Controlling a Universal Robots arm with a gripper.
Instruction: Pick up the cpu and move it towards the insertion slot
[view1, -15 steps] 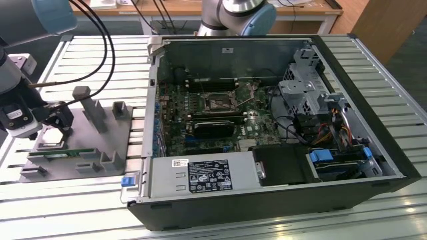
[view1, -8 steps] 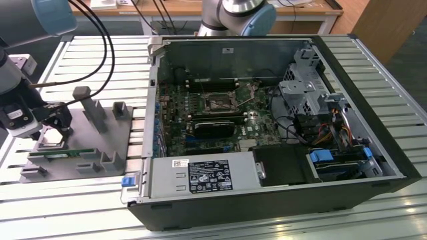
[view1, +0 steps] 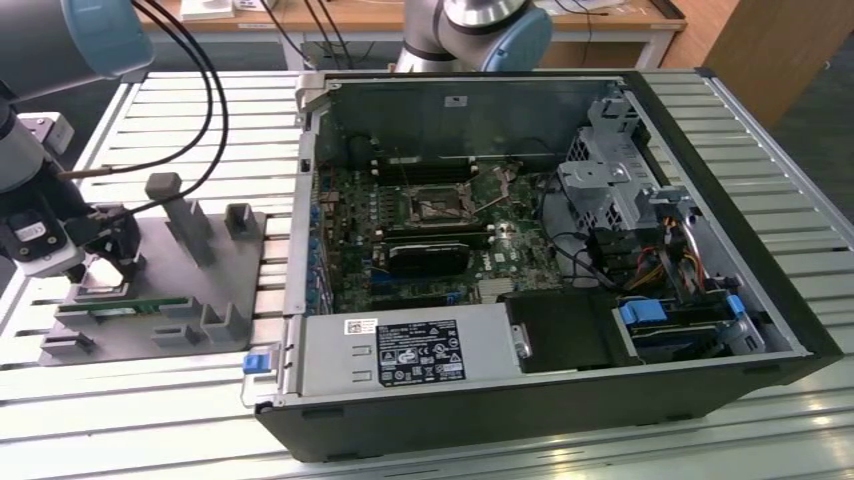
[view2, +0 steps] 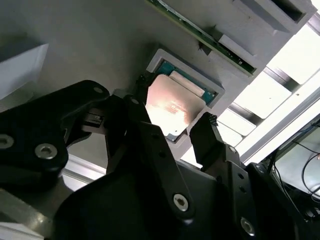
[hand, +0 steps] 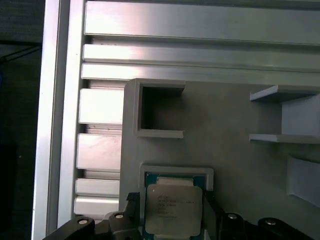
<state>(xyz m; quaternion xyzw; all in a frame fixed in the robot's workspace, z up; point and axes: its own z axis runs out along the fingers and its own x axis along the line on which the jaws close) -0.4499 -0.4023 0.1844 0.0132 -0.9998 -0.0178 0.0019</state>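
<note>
The cpu (hand: 173, 212) is a flat square chip with a shiny metal top (view2: 172, 107). It lies in, or just above, a framed square pocket of the grey holder plate (view1: 200, 290) at the exterior view's left. My gripper (view1: 104, 272) hangs low over that pocket. In both wrist views its black fingers (view2: 205, 130) stand at two opposite sides of the chip, but the gripper (hand: 171, 199) is not yet shut on it. The insertion slot (view1: 438, 207) is a square dark socket with a metal frame, inside the open computer case to the exterior view's right.
The holder plate carries upright grey posts (view1: 187, 225) and a long green memory stick (view1: 127, 308) beside the pocket. An empty square pocket (hand: 159, 111) lies further along the plate. The case wall (view1: 310, 200) stands between plate and socket. A black block (view1: 427, 255) sits beside the socket.
</note>
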